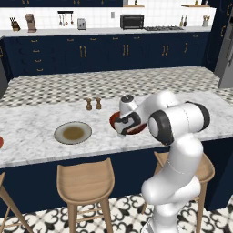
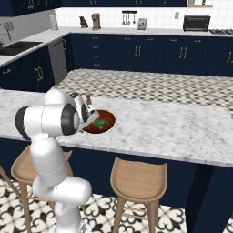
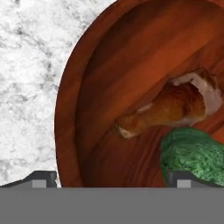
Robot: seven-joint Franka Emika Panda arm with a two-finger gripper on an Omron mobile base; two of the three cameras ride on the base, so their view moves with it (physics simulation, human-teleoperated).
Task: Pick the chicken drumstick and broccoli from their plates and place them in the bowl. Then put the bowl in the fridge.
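Note:
The red-brown bowl [image 3: 100, 87] sits on the marble island counter, also seen under the hand as the bowl [image 1: 136, 130] and the bowl [image 2: 108, 119]. Inside it lie the brown chicken drumstick [image 3: 170, 107] and, beside it, the green broccoli [image 3: 192, 153], which also shows as broccoli [image 2: 101, 123]. My gripper [image 3: 112, 178] hangs open low over the bowl's near rim. One fingertip is outside the rim over the counter, the other is above the broccoli. It holds nothing. The bowl is partly hidden by the hand.
A grey plate [image 1: 73, 133] with an olive centre lies bare to the left of the bowl. Two small shakers [image 1: 93, 104] stand behind it. The red-rimmed plate [image 1: 1, 142] peeks in at the left edge. Wooden stools [image 1: 85, 178] line the island's front. The grey fridge [image 1: 225, 57] stands far right.

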